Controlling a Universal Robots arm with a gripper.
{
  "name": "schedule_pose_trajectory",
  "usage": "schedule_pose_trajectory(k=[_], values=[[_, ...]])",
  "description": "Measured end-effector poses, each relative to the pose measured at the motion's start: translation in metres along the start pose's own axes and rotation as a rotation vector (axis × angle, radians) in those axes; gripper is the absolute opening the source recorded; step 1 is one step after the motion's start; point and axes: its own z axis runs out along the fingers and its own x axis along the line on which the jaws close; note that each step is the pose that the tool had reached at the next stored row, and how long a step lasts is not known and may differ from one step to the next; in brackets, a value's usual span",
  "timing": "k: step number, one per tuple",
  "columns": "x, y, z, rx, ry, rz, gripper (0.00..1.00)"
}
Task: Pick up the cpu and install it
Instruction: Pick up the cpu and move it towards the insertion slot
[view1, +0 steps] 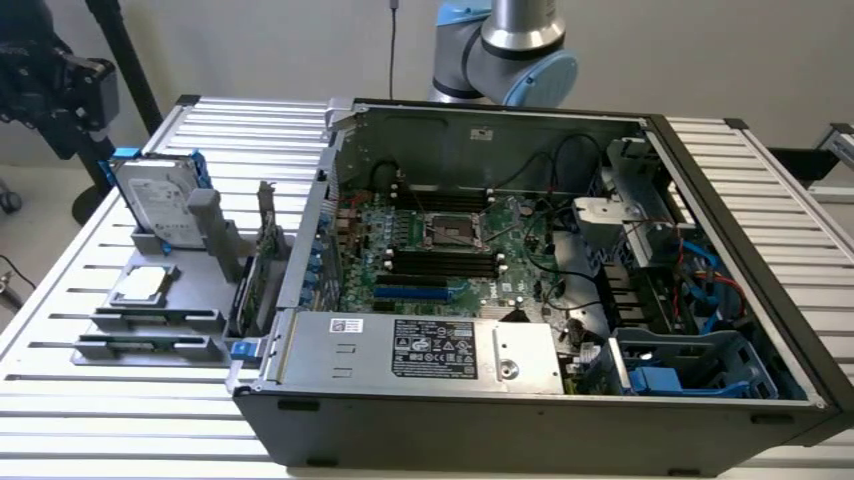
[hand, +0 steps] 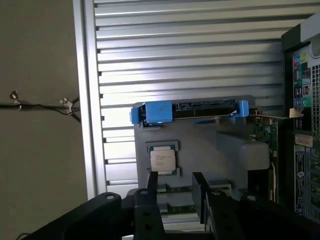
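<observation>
Claw (hand: 176, 200) open: two black fingers (hand: 152, 192) stand apart with nothing between them, touching nothing. In the wrist view it hangs over the grey holder plate (hand: 210, 145), and the cpu (hand: 163, 160) sits just past the fingertips, closer to one finger than the other.

Cpu lies flat in a shallow square seat on the holder plate, silver top up, thin darker rim around it. It is square, so no long axis to call; its edges run parallel to the plate's edges. Print on the top is too small to read. In the exterior view the cpu (view1: 143, 285) is on the holder plate (view1: 200, 300) at that view's left, outside the open computer case (view1: 534, 420) and well apart from the empty cpu socket (view1: 451, 232) on the motherboard (view1: 514, 245).

- Hard drive (view1: 160, 205) with blue side rails stands on edge at the plate's far end, behind the cpu; seen too in the wrist view (hand: 190, 111).
- Two long narrow modules (view1: 147, 345) lie in slots on the plate's near end, likely memory sticks.
- Labelled silver power supply (view1: 427, 348) sits along the case's near wall.
- Robot arm (view1: 514, 50) rises behind the case.

Table (view1: 80, 400) is ribbed aluminium slats, pale grey. Pale wall behind it, and black stand gear (view1: 54, 80) at the exterior view's left. Past the table edge the wrist view shows a brownish floor (hand: 40, 165) with a thin cable (hand: 40, 105) on it.
</observation>
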Motion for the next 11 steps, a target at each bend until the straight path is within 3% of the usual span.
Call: schedule_pose_trajectory(k=[4,8,11], values=[[0.000,0.0000,0.0006,0.0000,0.0022,0.000,0.53],[0.000,-0.0010,0.0055,0.0004,0.0081,0.000,0.71],[0.000,-0.0033,0.0108,0.0006,0.0101,-0.003,0.71]])
